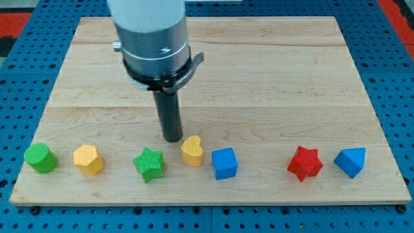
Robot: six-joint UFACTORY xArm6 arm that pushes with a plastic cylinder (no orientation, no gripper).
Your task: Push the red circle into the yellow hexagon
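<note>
The yellow hexagon (88,159) lies near the view's bottom left of the wooden board (272,77). No red circle shows in this view; the arm's body hides part of the board near the view's top. My tip (173,138) stands on the board just up and left of a yellow heart (191,151), close to it, and up and right of a green star (149,164). The hexagon is well to the tip's left.
A row of blocks runs along the view's bottom: a green circle (40,158) at far left, a blue cube (224,163) right of the heart, then a red star (305,163) and a blue triangle (350,162). The board's bottom edge is close below them.
</note>
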